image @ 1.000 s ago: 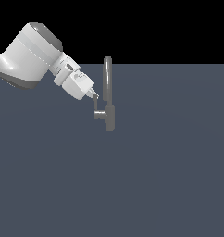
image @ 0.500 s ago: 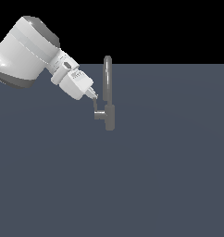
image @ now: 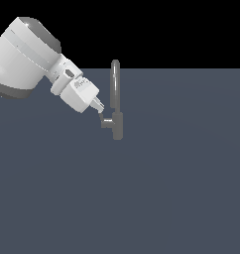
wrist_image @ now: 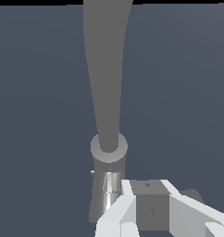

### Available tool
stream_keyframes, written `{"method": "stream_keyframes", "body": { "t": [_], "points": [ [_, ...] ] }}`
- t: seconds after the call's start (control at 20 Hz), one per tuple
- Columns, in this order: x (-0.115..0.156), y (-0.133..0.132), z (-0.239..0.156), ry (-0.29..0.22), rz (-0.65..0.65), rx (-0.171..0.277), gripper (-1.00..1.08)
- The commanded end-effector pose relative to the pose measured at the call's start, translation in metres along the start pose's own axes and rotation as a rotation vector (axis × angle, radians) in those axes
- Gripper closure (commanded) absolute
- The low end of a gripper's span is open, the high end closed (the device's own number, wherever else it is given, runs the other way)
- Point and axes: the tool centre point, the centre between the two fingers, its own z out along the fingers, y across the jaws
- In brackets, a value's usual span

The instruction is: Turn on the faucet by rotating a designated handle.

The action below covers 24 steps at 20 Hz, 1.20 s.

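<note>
exterior view distant, side-on, wrist view close, both showing faucet (image: 116, 104)

A flat, dull blue-grey floor (image: 181, 198) runs back to a straight horizon under plain black.

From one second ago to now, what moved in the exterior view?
The claw edged slightly down toward the handle and now sits at its outer end. Whether it grips the handle cannot be told. The faucet looks unchanged, and the handle shows no clear rotation.
</note>
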Motion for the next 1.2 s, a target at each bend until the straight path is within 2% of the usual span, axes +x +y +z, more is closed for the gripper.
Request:
{"method": "stream_keyframes", "body": {
  "t": [0.0,0.2,0.3,0.85,0.9,0.95,1.15],
  "points": [
    [-0.007,0.016,0.008,0.005,-0.01,-0.018,1.08],
    [-0.01,0.029,0.012,0.005,-0.009,-0.021,1.08],
    [-0.006,0.02,0.005,0.004,-0.003,-0.004,1.08],
    [-0.045,0.052,0.046,0.004,-0.009,-0.022,1.08],
    [-0.045,0.052,0.046,0.004,-0.009,-0.022,1.08],
    [-0.034,0.042,0.034,0.004,0.003,0.002,1.08],
    [-0.05,0.04,0.05,0.004,-0.001,-0.006,1.08]
  ]
}}
